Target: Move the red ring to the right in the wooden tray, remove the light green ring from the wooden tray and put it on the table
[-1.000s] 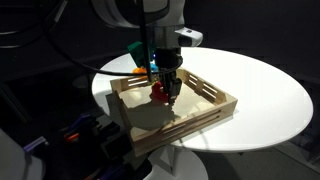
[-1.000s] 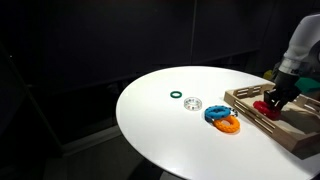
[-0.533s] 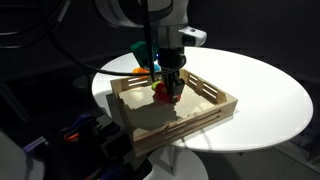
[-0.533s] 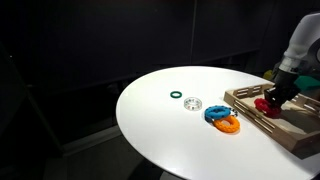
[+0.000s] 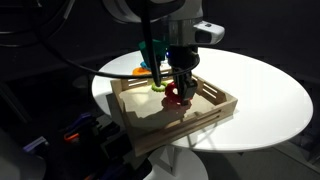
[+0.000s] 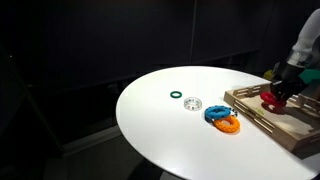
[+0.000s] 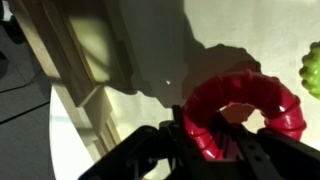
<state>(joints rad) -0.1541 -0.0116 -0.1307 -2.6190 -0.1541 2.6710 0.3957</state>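
Observation:
My gripper [image 5: 181, 93] is shut on the red ring [image 5: 176, 99] and holds it inside the wooden tray [image 5: 215, 108], just above its floor. In the wrist view the red ring [image 7: 243, 108] sits between the dark fingers [image 7: 205, 148]. The light green ring [image 5: 158, 86] lies in the tray behind the gripper; an edge of it shows at the right of the wrist view [image 7: 311, 70]. In an exterior view the gripper [image 6: 277, 92] holds the red ring [image 6: 273, 98] over the tray [image 6: 245, 103] on the white table [image 6: 170, 125].
On the table outside the tray lie a blue ring [image 6: 216, 114], an orange piece [image 6: 229, 125], a dark green ring [image 6: 176, 96] and a small clear ring [image 6: 193, 103]. The tray's low walls [image 7: 85, 95] surround the gripper. An orange piece [image 5: 140, 70] shows behind the tray.
My gripper has carried the red ring across the tray, away from the light green ring, which now shows uncovered behind it.

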